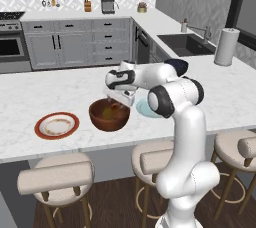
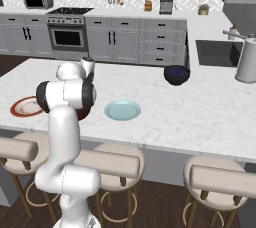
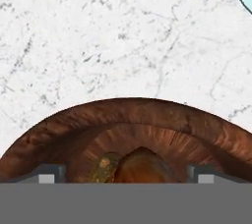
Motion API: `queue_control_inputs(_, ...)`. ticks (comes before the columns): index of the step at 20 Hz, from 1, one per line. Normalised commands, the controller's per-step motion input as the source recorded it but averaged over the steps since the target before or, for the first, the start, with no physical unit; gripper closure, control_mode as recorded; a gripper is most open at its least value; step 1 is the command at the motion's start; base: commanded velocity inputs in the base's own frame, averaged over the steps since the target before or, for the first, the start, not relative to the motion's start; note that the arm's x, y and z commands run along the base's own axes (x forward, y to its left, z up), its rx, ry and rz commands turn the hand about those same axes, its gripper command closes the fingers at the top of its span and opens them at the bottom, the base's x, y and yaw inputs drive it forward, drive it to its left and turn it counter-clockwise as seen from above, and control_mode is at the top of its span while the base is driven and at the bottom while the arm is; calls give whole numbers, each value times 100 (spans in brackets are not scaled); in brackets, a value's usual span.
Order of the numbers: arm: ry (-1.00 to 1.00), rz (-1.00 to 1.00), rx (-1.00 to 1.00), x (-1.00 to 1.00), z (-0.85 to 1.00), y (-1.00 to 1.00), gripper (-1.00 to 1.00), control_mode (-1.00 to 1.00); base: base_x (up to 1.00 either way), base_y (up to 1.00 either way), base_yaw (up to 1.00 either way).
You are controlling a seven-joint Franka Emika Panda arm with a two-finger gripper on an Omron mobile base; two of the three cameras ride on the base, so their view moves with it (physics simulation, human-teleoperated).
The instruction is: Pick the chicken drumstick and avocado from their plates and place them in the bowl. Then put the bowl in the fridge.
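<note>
White marble bench [image 1: 60, 87] carried our dark reddish-brown bowl [image 1: 109, 115] near its front edge, a golden-brown chicken drumstick [image 3: 142, 165] and olive avocado [image 3: 104, 167] inside. Above it our tool [image 1: 116, 100] hung released, fingers [image 3: 48, 174] spread wide.

Quick count of what was out: two plates on the desk [image 1: 60, 92], one white with a red-brown rim [image 1: 56, 125] and one pale blue-green plate [image 2: 122, 110]. One wooden bowl [image 1: 109, 115], with one chicken drumstick [image 3: 142, 165] and one avocado [image 3: 104, 165] inside it. One dark bowl [image 2: 176, 74] sat further back. One paper towel roll [image 1: 226, 47], one sink [image 1: 186, 43], and three stools [image 1: 60, 177] along the front.
</note>
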Motion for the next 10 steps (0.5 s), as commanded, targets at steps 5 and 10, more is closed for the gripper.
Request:
queue_control_inputs(5, 4, 0, 0, 6, 40, 9, -100, -100, 0, 0, 0)
queue_control_inputs(10, 5, 0, 0, -33, 40, 5, -100, -100, 0, 0, 0)
